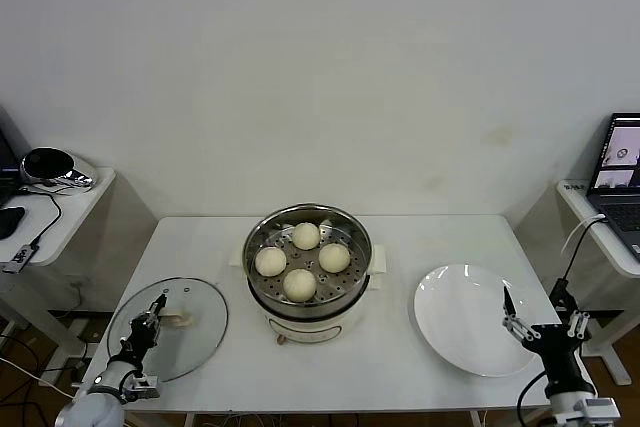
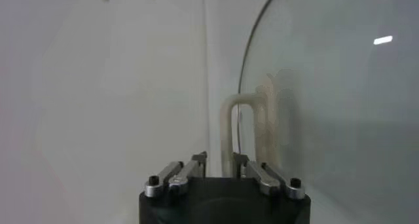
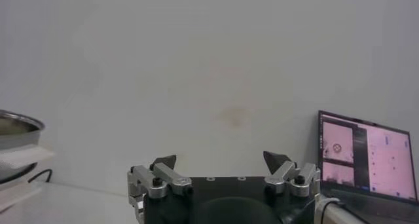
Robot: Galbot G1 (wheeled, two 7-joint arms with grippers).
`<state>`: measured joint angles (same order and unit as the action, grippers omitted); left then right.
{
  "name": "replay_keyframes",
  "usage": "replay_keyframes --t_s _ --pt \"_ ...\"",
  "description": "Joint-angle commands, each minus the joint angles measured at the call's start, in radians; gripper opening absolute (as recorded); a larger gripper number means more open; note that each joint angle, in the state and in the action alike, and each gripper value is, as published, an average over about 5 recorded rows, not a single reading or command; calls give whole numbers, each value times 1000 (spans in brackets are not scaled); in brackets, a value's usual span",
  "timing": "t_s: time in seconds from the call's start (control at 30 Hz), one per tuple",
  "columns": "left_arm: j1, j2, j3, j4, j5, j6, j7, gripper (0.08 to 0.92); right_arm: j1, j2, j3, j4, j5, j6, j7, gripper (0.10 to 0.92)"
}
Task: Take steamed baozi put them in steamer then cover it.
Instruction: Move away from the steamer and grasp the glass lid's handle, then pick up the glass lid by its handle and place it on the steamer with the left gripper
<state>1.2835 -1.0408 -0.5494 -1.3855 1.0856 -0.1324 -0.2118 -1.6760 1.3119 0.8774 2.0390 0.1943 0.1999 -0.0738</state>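
Note:
The steamer (image 1: 257, 247), a shiny steel basket on a white pot base, stands mid-table with several cream-white baozi (image 1: 300, 284) on its perforated floor. The cover (image 1: 185, 347), a clear glass lid, lies flat on the table at the front left. My left gripper (image 1: 156, 311) is over its middle, closing on the cream bar handle (image 1: 180, 319). In the left wrist view that handle (image 2: 228, 124) runs down between the closing jaws of the left gripper (image 2: 220, 158), beside the glass (image 2: 327, 101). My right gripper (image 1: 542, 319) waits open and empty at the table's front right; the right wrist view shows the right gripper (image 3: 221, 158).
A flat white plate (image 1: 460, 327) lies at the right of the table, just left of the right gripper. A laptop (image 1: 622, 162) sits on a side desk at the far right. A side table with a black device (image 1: 48, 165) stands at the left.

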Motion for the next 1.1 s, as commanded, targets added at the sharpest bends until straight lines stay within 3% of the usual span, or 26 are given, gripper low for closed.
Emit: replay_keyframes --t_s 0.03,0.23,0.4,0.63,0.87,1.1 --pt "71 29 -33 -154 -66 -3 -21 166 4 -1 -7 6 1 -1 -1 823" --pt "146 76 -108 -319 -131 16 20 151 -3 -3 -13 15 0 1 -5 823" --pt "183 159 -216 -440 -237 27 105 151 -12 -4 -16 24 1 0 -9 823" --pt "154 252 -231 -566 -337 141 195 151 -19 0 -33 28 -15 2 -13 823" --pt "64 314 -39 -695 -417 352 272 151 -14 34 -57 32 -60 7 -19 823" --pt "-127 247 334 -709 -334 548 295 151 1 91 -74 24 -122 16 -19 823"
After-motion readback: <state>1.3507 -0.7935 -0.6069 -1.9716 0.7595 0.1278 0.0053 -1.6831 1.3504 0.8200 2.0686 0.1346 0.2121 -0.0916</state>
